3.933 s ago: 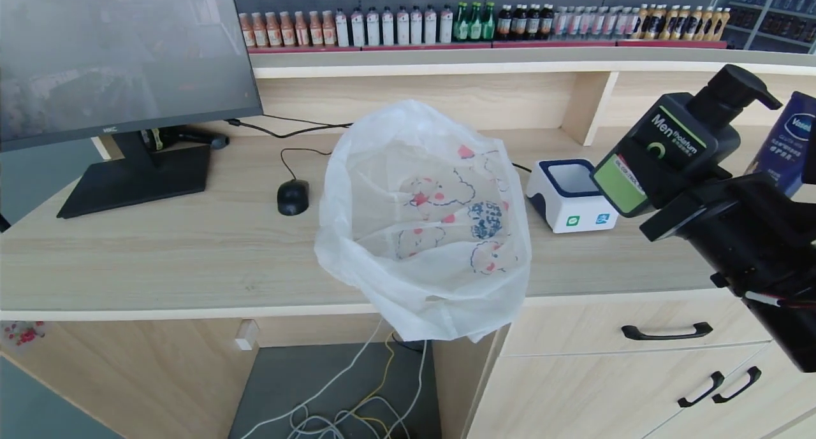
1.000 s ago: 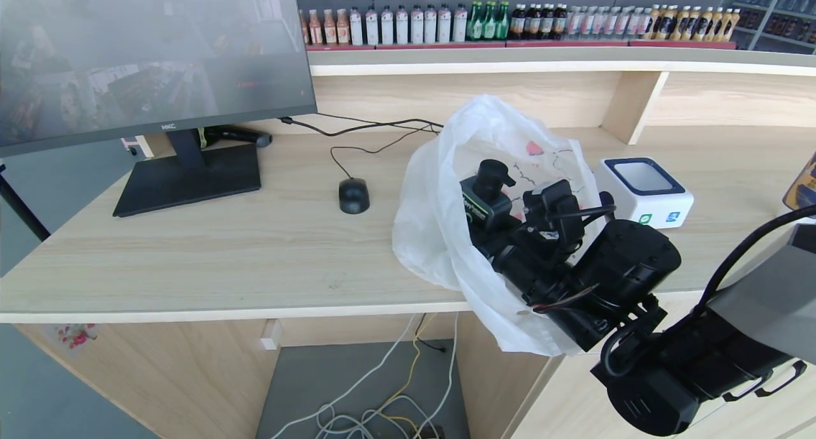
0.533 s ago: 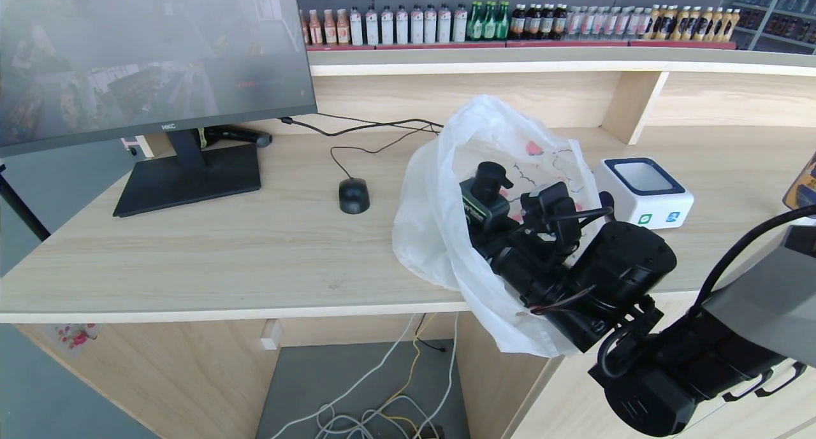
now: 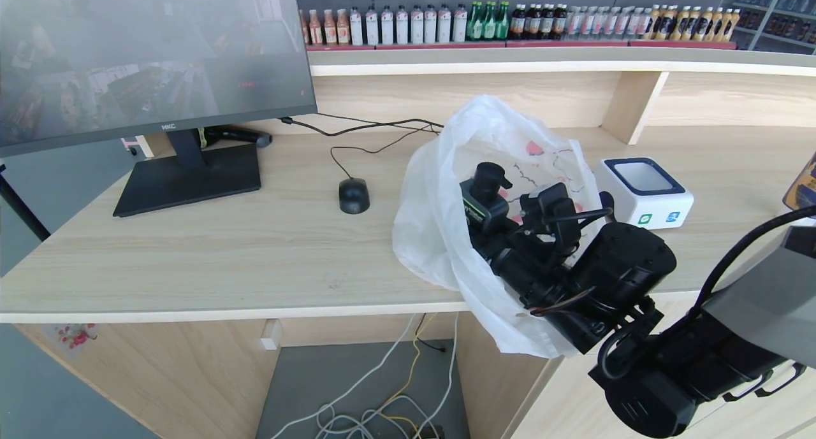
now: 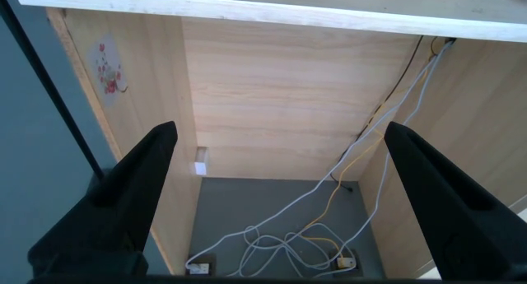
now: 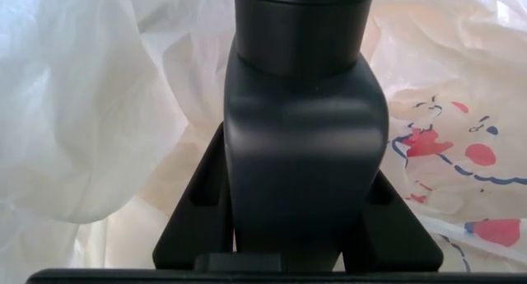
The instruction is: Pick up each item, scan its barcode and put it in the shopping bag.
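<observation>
Pale wooden tabletop [image 4: 191,248] of a shop checkout, backed by a long shelf of drink bottles [image 4: 510,21]. At the front edge and partly overhanging it, a white translucent plastic shopping bag [image 4: 433,235] with a cartoon print, mouth gaping toward the robot. Reaching in through that mouth, the right gripper [image 6: 300,226], pinching from both sides a dark pump bottle with a green label [image 4: 483,194]. Held roughly upright, low among the bag walls, probably so as to land on its base; not yet let go. Just beside the bag on the right, a white box-shaped scanner with a dark blue rim [image 4: 644,194], presumably finished with for this bottle. Left gripper [image 5: 280,132] spread wide on nothing, parked below the tabletop near dangling cables [image 5: 305,226], well clear of the work. Thin film close around the bottle, likely to snag on withdrawal; open room straight back over the front edge. Black mouse [image 4: 354,195] and dark monitor [image 4: 146,57] well apart on the left.
</observation>
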